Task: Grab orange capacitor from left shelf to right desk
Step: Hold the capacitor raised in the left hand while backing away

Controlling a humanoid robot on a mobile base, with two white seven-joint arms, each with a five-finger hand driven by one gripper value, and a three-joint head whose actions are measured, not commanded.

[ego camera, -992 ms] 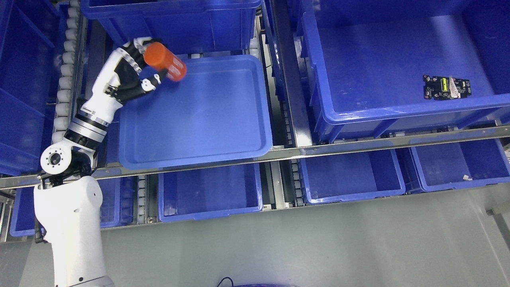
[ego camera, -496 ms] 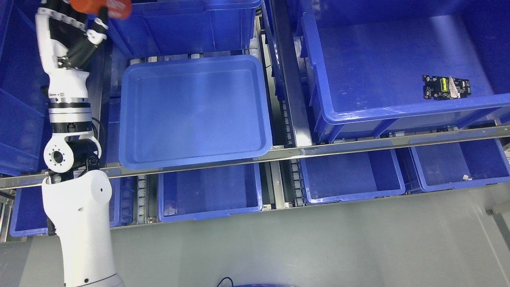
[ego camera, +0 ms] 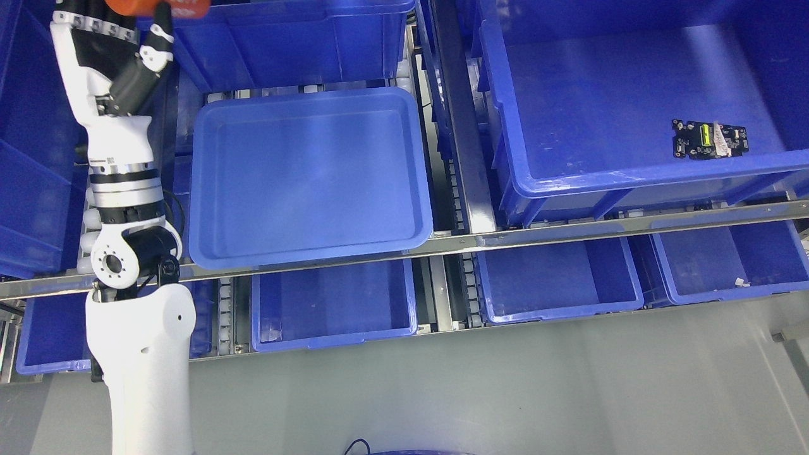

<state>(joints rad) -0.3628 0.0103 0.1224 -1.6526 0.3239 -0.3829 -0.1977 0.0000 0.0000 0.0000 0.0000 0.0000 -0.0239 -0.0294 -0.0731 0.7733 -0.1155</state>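
Observation:
My left hand [ego camera: 120, 38] is raised to the top left corner of the head view, its fingers curled around the orange capacitor [ego camera: 161, 6]. Only the lower edge of the capacitor shows; the rest is cut off by the top of the picture. The hand is above and left of the shallow blue tray [ego camera: 404, 114] on the upper shelf level, clear of it. The left arm rises from the bottom left. The right arm does not show.
A deep blue bin [ego camera: 316, 38] stands behind the tray. A large blue bin [ego camera: 632, 177] at right holds a small black circuit board [ego camera: 709, 139]. Several blue bins [ego camera: 543, 309] sit on the lower level. A metal shelf rail [ego camera: 569, 230] crosses the view. Grey floor [ego camera: 505, 392] lies below.
The left hand lifted the capacitor up and to the left, from over the tray's far left corner to the top edge of the picture. Since half a second ago the arm shifted slightly right.

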